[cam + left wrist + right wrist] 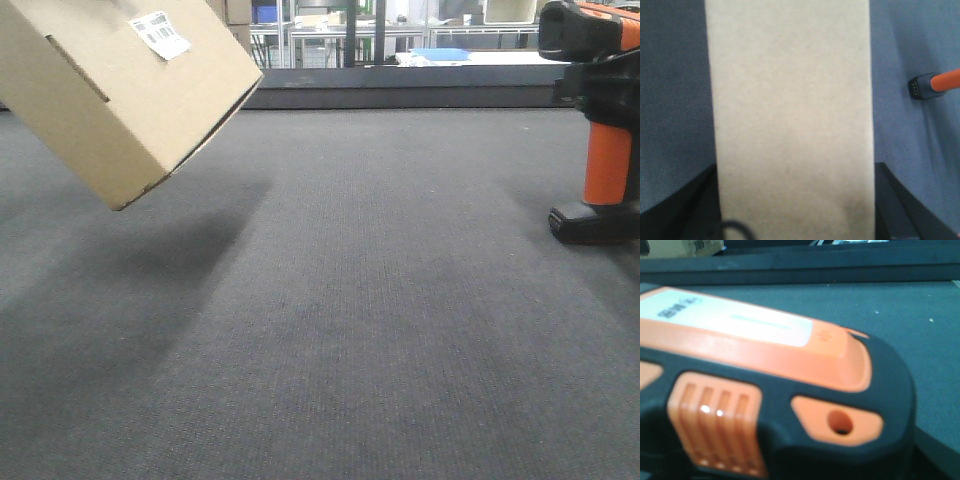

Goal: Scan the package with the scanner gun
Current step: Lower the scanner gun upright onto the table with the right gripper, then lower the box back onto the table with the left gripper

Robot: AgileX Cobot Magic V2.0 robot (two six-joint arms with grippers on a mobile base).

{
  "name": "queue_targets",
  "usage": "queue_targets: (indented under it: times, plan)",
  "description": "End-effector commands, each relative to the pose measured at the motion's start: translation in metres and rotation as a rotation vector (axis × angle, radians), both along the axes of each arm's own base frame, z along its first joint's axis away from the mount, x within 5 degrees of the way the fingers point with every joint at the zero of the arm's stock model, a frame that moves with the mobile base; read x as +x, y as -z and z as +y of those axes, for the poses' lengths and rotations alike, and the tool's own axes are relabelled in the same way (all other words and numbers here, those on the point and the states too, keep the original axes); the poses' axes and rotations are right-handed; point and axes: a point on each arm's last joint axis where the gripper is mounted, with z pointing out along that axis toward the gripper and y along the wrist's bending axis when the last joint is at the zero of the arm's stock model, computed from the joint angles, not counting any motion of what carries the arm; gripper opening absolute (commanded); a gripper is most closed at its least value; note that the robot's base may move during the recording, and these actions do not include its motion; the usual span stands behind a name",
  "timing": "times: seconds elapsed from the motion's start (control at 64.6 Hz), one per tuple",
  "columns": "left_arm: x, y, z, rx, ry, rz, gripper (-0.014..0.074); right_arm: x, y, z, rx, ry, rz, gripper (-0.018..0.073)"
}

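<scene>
As left gripper (795,207) is clamping the raised package (120,90), scanner gun (605,150) is probably needing aim toward label (160,34); right jaws unclear.

Left gripper (795,205) fingers (690,212), in the lower corners, clamp the package (790,100); right gripper (612,95), at the right edge, grips the scanner gun (608,165).

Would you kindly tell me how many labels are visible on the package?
1: a white label on the tilted upper face of the package, front view. Hidden faces may carry more.
</scene>
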Motion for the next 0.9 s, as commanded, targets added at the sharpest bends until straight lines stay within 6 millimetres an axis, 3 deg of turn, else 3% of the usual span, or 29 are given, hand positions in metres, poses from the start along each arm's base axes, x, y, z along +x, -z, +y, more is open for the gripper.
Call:
queue_targets:
  times: [0.0, 0.48, 0.573, 0.744, 0.883]
  plan:
    - [-0.0025, -0.0077, -0.0029, -0.017, 0.01, -0.028, -0.0111, 0.0018, -0.0057, -0.0003, 0.005, -0.001, -0.061, -0.0162]
    - [-0.0025, -0.0077, -0.003, -0.018, 0.01, -0.028, -0.0111, 0.0012, -0.0043, 0.0032, -0.029, -0.045, -0.051, -0.0142]
    - [-0.0025, -0.0077, -0.003, -0.018, 0.01, -0.028, -0.0111, 0.001, -0.0026, 0.0031, -0.031, -0.045, -0.032, 0.0004]
    - [-0.0025, -0.0077, -0.003, -0.018, 0.01, -0.028, -0.0111, 0.0009, -0.002, 0.0031, -0.032, -0.045, -0.026, 0.039]
    - [-0.0025, -0.0077, -0.003, -0.018, 0.01, -0.028, -0.0111, 0.0006, 0.0001, 0.003, -0.035, -0.045, -0.003, 0.0564]
